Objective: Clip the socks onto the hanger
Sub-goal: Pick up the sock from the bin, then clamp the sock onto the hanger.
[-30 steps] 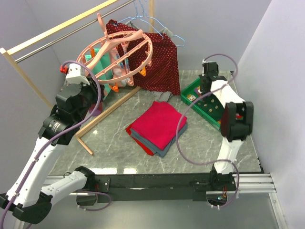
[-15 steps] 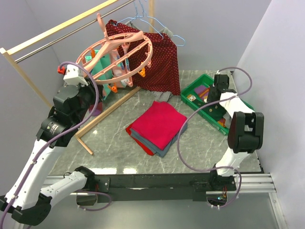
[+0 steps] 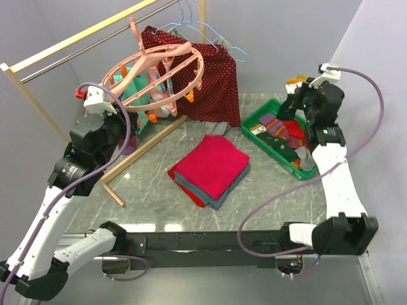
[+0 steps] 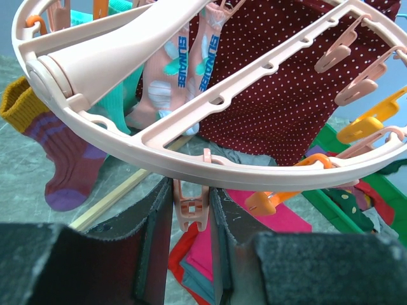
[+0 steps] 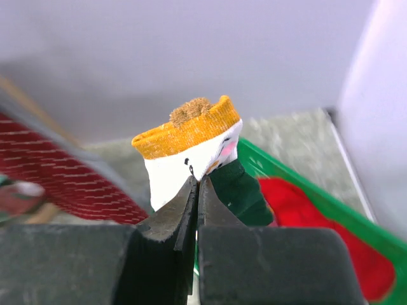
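Broadly, the grey marble desk [image 3: 152, 190] spreads below both sets of fingers. A wooden rack [image 3: 76, 38] rises over its far left side, behind the left fingers. A dark red dotted garment [image 3: 219, 82] hangs at that rack, beyond the left fingers and well to the left of the right ones. The round pink hanger [image 3: 147, 56] tilts in the air directly above the left fingers [image 4: 191, 194], and its outer ring passes just over their tips. A folded red and grey cloth stack [image 3: 213, 166] lies on the desk between the two sets of fingers, lower than both. A green bin [image 3: 254, 121] sits under the right fingers [image 5: 196, 187] and holds loose socks [image 3: 283, 130] in red, purple-striped and dark green.

Beyond the left fingers, more socks hang from the hanger: two pink lettered socks [image 4: 168, 70], a teal sock [image 4: 117, 105] and a maroon-and-purple sock [image 4: 60, 159] with a mustard top. The right fingers are pressed together on a mustard-cuffed sock [image 5: 191, 143], white with a dark green part, which is lifted above the bin. The left fingers stand narrow, pinching one pink clip [image 4: 191, 213] that dangles from the ring and touching it on both sides.
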Action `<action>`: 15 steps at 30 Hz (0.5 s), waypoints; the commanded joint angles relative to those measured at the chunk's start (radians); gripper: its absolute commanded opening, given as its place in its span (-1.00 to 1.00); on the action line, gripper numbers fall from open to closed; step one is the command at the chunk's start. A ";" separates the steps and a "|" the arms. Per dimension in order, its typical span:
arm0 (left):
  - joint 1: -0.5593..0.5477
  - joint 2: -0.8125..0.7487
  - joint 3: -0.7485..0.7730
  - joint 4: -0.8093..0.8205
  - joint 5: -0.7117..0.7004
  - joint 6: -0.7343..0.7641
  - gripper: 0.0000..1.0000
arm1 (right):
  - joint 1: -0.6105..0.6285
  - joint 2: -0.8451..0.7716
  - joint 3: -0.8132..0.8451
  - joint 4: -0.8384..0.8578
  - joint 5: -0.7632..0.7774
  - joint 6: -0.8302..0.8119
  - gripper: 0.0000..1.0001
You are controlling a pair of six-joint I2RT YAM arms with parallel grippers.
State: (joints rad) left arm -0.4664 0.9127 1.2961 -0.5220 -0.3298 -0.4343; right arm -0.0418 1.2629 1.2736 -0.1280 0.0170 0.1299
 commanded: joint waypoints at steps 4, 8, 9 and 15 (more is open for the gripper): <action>0.002 -0.001 -0.006 0.048 0.028 -0.017 -0.98 | 0.035 -0.137 -0.088 0.180 -0.432 0.075 -1.00; 0.003 -0.003 -0.009 0.062 0.029 -0.023 -0.98 | 0.193 -0.178 -0.152 0.258 -0.535 0.128 -1.00; 0.002 -0.003 -0.009 0.065 0.031 -0.024 -0.98 | 0.233 -0.183 -0.169 0.261 -0.537 0.120 -1.00; 0.003 -0.009 -0.026 0.088 0.031 -0.029 -0.98 | 0.508 -0.151 -0.313 0.496 -0.629 0.307 -1.00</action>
State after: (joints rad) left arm -0.4664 0.9131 1.2842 -0.4866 -0.3111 -0.4503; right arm 0.3416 1.1042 1.0409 0.1429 -0.5034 0.2844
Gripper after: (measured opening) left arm 0.310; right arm 0.012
